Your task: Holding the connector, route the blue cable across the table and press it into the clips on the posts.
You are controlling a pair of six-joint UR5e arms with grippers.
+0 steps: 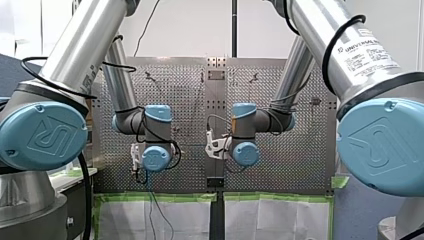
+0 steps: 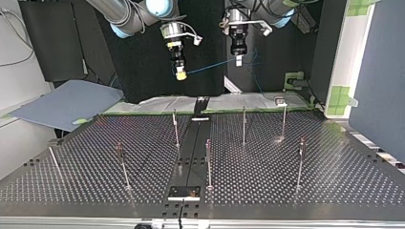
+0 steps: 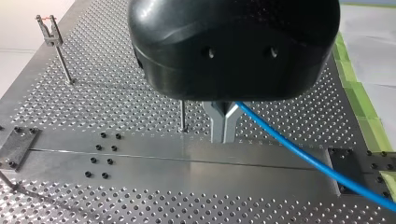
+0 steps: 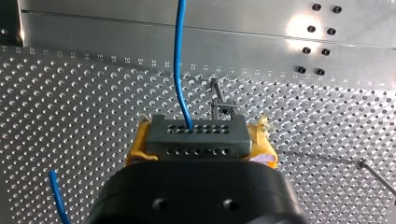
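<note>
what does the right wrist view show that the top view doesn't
Only the right wrist view: the connector up close, grey with rows of holes, clamped between yellow pads. Only the top view: my left gripper, with the cable strung between it and my right gripper. Both: the blue cable, posts and the perforated table.

UNIVERSAL lettering on my right arm (image 1: 361,54), UR logo on blue joint caps (image 1: 42,135)
</note>
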